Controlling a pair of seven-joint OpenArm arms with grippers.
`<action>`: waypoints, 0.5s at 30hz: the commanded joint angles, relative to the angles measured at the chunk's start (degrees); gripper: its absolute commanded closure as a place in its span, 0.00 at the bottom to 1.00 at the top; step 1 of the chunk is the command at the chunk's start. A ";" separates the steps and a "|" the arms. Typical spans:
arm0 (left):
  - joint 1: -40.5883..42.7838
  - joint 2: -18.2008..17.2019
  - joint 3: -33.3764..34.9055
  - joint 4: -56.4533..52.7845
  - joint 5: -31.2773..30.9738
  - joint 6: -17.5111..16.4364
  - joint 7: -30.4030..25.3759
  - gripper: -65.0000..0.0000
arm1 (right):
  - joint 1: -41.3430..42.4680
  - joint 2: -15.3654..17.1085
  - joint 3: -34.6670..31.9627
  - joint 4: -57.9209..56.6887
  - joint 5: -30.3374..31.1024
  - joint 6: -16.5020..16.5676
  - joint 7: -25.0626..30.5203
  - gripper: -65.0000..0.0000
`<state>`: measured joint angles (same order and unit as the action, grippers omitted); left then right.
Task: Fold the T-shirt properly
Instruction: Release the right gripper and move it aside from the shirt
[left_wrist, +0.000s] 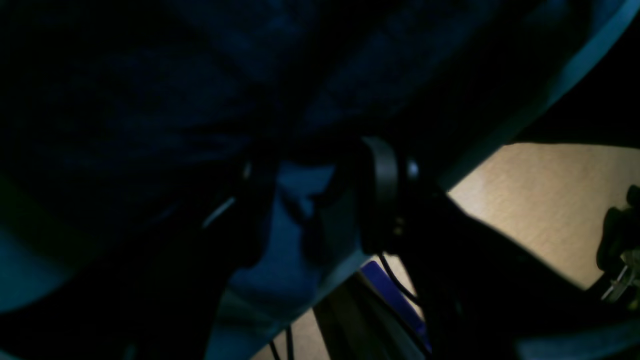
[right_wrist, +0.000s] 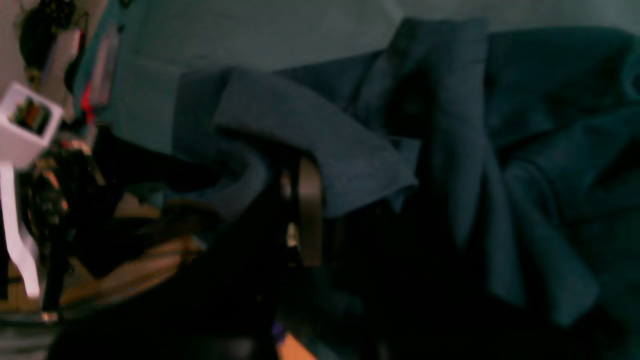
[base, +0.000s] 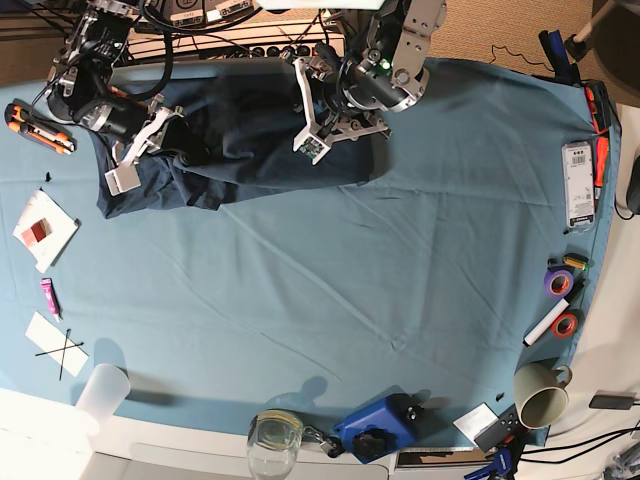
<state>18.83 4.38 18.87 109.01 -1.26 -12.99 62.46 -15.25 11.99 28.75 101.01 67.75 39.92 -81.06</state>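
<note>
The dark slate-blue T-shirt (base: 250, 150) lies crumpled at the far left of the teal tablecloth (base: 400, 280). My right gripper (base: 185, 155) is at its left part. In the right wrist view that gripper (right_wrist: 295, 210) is shut, and a raised fold of the T-shirt (right_wrist: 450, 125) drapes over its fingers. My left gripper (base: 325, 125) is above the shirt's right part. The left wrist view is very dark: the left gripper (left_wrist: 315, 200) stands with its jaws apart and blue cloth in the gap, with the T-shirt (left_wrist: 150, 100) beyond it.
An orange cutter (base: 35, 125), a white card (base: 42, 225), a pink marker (base: 48, 295) and a plastic cup (base: 100, 390) lie along the left edge. A glass (base: 275, 435), a blue device (base: 380, 425) and a mug (base: 540, 400) stand at the front. Tape rolls (base: 558, 280) sit at the right.
</note>
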 joint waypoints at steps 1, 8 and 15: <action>0.17 -0.92 -0.26 0.09 4.63 1.86 3.32 0.61 | 0.50 1.46 0.24 1.01 1.62 0.08 1.06 1.00; 0.20 -2.64 -0.39 0.57 8.33 4.24 6.56 0.61 | 0.50 3.78 0.24 1.01 1.66 0.08 1.06 1.00; 0.26 -2.62 -0.39 2.93 7.50 4.22 9.81 0.61 | 0.48 4.37 0.24 1.01 2.12 0.08 1.06 1.00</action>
<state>18.44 2.33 19.05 112.03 2.94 -9.82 68.34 -15.27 15.27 28.71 101.01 68.25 39.92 -81.23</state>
